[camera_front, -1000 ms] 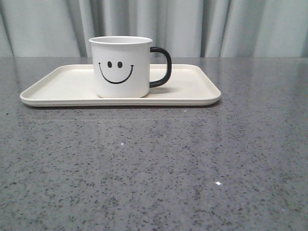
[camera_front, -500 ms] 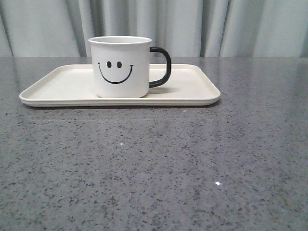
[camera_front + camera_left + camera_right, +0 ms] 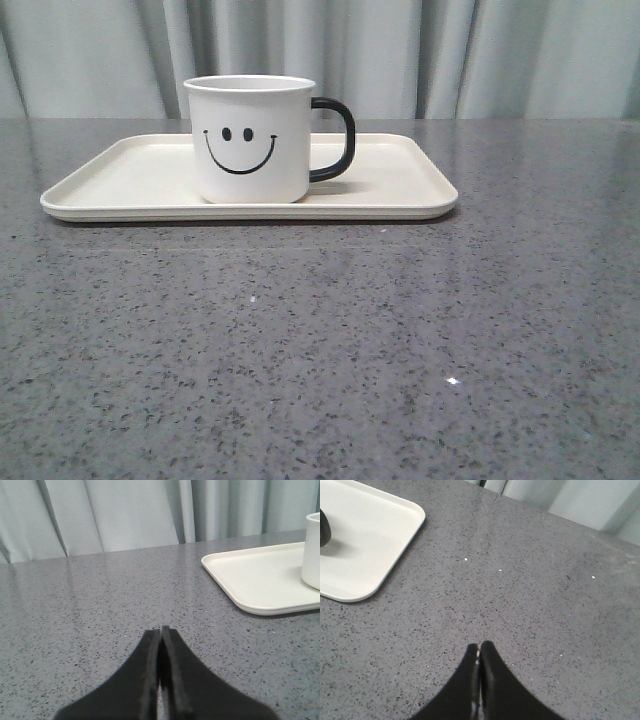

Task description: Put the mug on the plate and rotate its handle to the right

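Both grippers closed; mug (image 3: pixel 251 140) upright, handle (image 3: pixel 337 139) pointing right.

Speckled grey table (image 3: pixel 320 350), pale curtain (image 3: pixel 400 50)

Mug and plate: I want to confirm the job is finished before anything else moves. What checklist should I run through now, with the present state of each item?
1. Mug standing upright on the plate: ok.
2. Handle pointing to the right in the front view: ok.
3. Left gripper shut and empty, apart from the plate: ok.
4. Right gripper shut and empty, over bare table: ok.
5. Mug well inside the plate's rim: ok.
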Controlling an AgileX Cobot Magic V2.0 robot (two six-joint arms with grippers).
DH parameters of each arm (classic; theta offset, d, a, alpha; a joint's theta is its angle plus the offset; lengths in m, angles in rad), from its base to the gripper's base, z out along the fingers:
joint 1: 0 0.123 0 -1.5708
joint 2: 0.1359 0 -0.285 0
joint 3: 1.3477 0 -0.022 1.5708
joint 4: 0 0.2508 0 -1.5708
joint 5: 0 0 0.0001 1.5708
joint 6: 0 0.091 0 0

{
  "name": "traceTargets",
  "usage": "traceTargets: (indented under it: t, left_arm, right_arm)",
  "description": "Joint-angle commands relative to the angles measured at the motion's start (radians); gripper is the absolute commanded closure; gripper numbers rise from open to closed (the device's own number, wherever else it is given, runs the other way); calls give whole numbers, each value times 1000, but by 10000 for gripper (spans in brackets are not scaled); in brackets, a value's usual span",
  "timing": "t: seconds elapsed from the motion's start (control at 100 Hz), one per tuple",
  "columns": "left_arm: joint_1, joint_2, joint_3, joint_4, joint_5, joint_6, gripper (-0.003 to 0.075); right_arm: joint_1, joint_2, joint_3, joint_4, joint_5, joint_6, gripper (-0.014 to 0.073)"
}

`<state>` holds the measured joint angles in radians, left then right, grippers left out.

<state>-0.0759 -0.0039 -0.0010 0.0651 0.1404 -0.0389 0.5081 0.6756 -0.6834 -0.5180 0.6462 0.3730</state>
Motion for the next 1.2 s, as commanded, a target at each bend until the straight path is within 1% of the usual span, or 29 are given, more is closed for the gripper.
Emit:
traceTargets:
  t: [0.0,0.21,0.33,0.47,0.6,0.74,0.84,0.91,1.03,1.19]
  left_arm:
    - [1,-30,13,-8,-88,-7,740]
    - [1,-30,13,-8,-88,-7,740]
    - [1,-30,13,-8,-88,-7,740]
    - [1,-30,13,-8,-88,-7,740]
    - [1,-30,13,-8,-88,-7,740]
    - [1,-30,13,-8,-88,-7,740]
    - [1,-30,13,-8,-88,-7,740]
    - [1,-30,13,-8,-88,-7,740]
    - [1,-30,13,-8,-88,-7,740]
    - [1,-30,13,-8,-88,-7,740]
  right_arm:
    - [-5,-3,-27,-41,-58,0,658]
    - [-5,-27,-16,-23,-68,-1,658]
    - [-29,-91,23,-4,-142,-33,658]
    - [-144,-206,87,99,-225,-102,658]
    - [-256,-307,169,203,-265,-187,658]
    - [-333,-417,269,349,-293,-308,658]
    - [-367,-496,348,457,-340,-391,658]
    - [-383,-545,413,498,-381,-404,658]
    - [-398,-620,500,518,-430,-402,658]
    - [-403,-705,591,518,-432,-392,658]
